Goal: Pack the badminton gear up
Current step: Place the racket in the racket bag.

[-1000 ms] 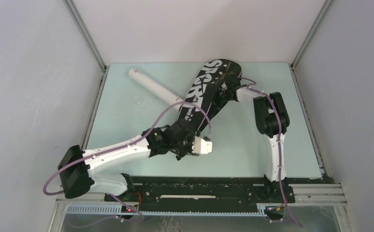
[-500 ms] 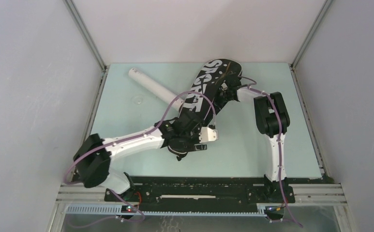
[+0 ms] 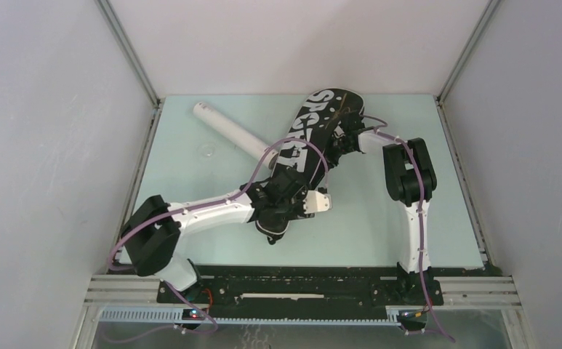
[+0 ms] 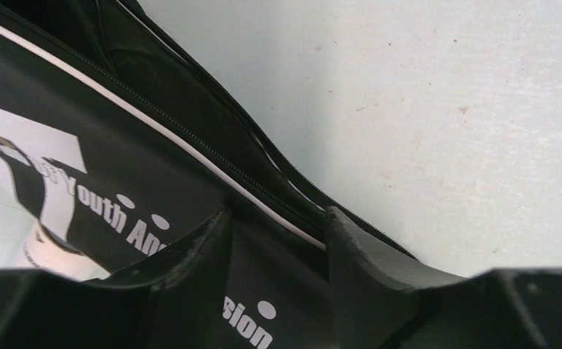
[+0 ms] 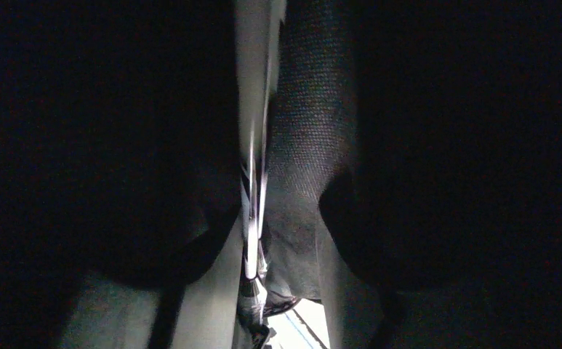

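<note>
1. Found the left arm (image 3: 205, 214) stretched low from its near-left base, elbow bent back, forearm running rightward to the narrow end of the bag (image 3: 314, 123).
2. Noted the left gripper (image 4: 278, 233) resting on that narrow end, fingers (image 4: 198, 254) clearly parted and straddling the zip and white piping at the bag's edge. Saw flat fabric between them, nothing pinched.
3. Found the right arm (image 3: 407, 174) standing upright from its near-right base, folded at the elbow, forearm pointing left to the right edge of the bag's wide head.
4. Noted the right gripper (image 3: 339, 139) at that edge. Wrist view nearly black: woven cloth and a thin bright strip between two dark shapes. Fingers about half open; cannot tell any hold.
5. Located the bag lying diagonally on the table (image 3: 190, 182), wide head at the far edge. Located the white tube (image 3: 230, 131) slanting from far left, lower end meeting the bag's left edge.
6. Recorded a pale green table top, plain grey-white walls (image 3: 45, 145) with metal corner posts, and a black rail (image 3: 299, 291) along the near edge.
7. Read "SPORT" in large white letters on the bag, partly crossed by a purple cable (image 3: 266, 150). Read "Youth" in small white print near the left fingers, remainder cut off.
</note>
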`<state>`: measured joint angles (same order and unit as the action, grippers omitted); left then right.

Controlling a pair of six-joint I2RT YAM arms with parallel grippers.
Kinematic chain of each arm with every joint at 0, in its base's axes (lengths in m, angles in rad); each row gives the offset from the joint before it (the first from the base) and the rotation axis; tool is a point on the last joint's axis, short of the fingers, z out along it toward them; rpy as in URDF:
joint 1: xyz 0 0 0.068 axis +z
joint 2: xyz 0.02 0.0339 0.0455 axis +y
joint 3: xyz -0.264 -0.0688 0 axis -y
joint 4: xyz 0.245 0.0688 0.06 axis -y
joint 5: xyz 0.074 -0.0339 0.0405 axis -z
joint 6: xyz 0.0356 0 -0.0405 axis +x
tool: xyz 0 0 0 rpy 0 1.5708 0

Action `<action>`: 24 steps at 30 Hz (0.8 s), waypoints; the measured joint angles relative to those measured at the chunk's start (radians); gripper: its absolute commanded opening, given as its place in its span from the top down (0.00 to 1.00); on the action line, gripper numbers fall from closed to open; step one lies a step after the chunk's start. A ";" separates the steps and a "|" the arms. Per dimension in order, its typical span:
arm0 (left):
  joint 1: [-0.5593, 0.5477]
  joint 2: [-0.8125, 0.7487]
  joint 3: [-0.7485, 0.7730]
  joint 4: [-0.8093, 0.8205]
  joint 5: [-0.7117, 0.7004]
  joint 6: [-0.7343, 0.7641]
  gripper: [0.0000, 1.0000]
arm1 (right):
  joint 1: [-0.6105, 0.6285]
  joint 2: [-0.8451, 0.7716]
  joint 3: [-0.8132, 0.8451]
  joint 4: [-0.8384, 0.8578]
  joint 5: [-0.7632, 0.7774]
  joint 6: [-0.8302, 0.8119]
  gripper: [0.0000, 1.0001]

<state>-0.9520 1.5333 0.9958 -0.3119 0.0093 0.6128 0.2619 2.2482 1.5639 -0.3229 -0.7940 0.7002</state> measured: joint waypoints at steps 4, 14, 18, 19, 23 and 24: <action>-0.001 0.024 -0.030 0.014 -0.006 0.008 0.59 | -0.001 0.000 0.011 -0.063 0.009 -0.059 0.27; 0.000 0.053 -0.040 0.050 -0.020 -0.010 0.73 | -0.023 -0.029 0.003 -0.138 0.008 -0.170 0.24; 0.000 0.061 -0.040 0.063 -0.014 -0.031 0.77 | -0.049 -0.061 -0.029 -0.190 0.005 -0.229 0.24; 0.000 0.063 -0.040 0.069 -0.008 -0.035 0.78 | -0.059 -0.065 -0.033 -0.207 0.000 -0.248 0.24; -0.001 0.075 -0.038 0.093 0.011 -0.045 0.81 | -0.093 -0.066 -0.048 -0.246 -0.050 -0.315 0.24; -0.002 0.079 -0.037 0.094 0.013 -0.047 0.81 | -0.101 -0.066 -0.050 -0.261 -0.077 -0.340 0.24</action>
<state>-0.9543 1.6119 0.9592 -0.2176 0.0219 0.5663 0.1604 2.1818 1.5135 -0.5835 -0.8715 0.3603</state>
